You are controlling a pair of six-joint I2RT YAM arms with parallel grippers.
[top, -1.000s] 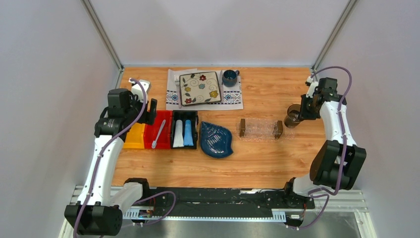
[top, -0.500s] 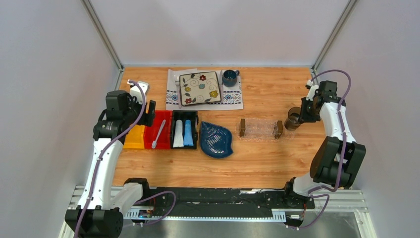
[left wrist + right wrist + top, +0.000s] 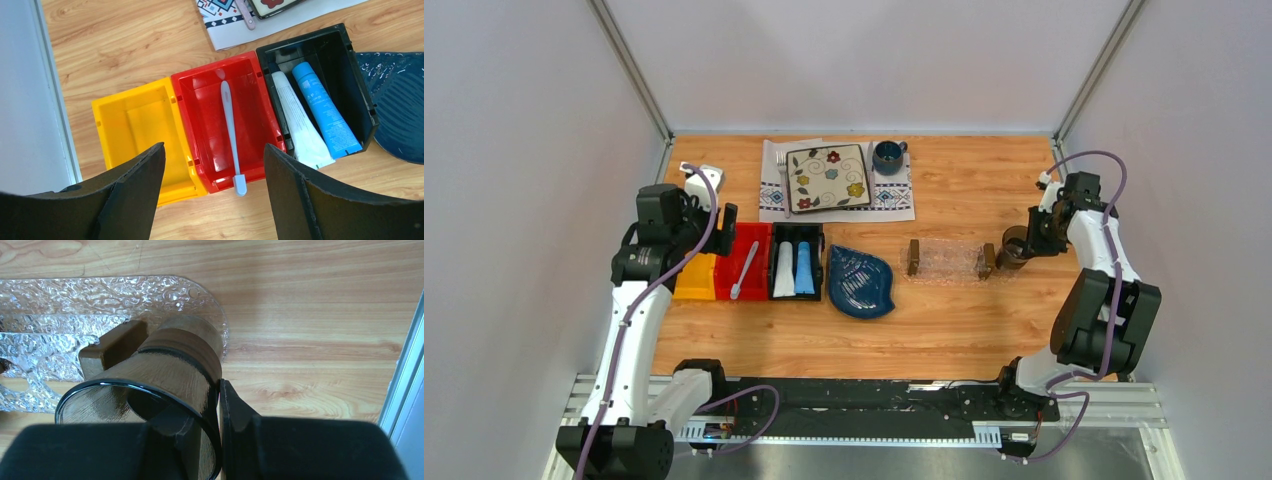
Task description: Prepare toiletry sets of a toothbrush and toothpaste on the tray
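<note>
Top view first: the toothbrush (image 3: 744,270) lies lengthwise in the red bin (image 3: 759,243), and the two toothpaste tubes, a white one (image 3: 784,271) and a light blue one (image 3: 804,269), sit side by side in the black bin (image 3: 811,232) right next to it. The clear tray (image 3: 951,261) is off to the right, past the dark blue leaf-shaped dish (image 3: 861,283), with nothing in it. The left gripper (image 3: 727,222) hovers by the far end of the red bin. The right gripper (image 3: 1027,240) is at the tray's right end with a brown cup (image 3: 1011,248).

Left wrist cam: jaws spread wide and holding nothing, looking straight down at the red bin, with the yellow bin (image 3: 135,120) beside it. The brush head pokes over the bin's near rim.

Right wrist cam: the fingers are pinched on the cup's wall, one inside and one outside. The cup's base is by the tray's wooden block (image 3: 112,347); I can't tell if it rests on the tray.
</note>
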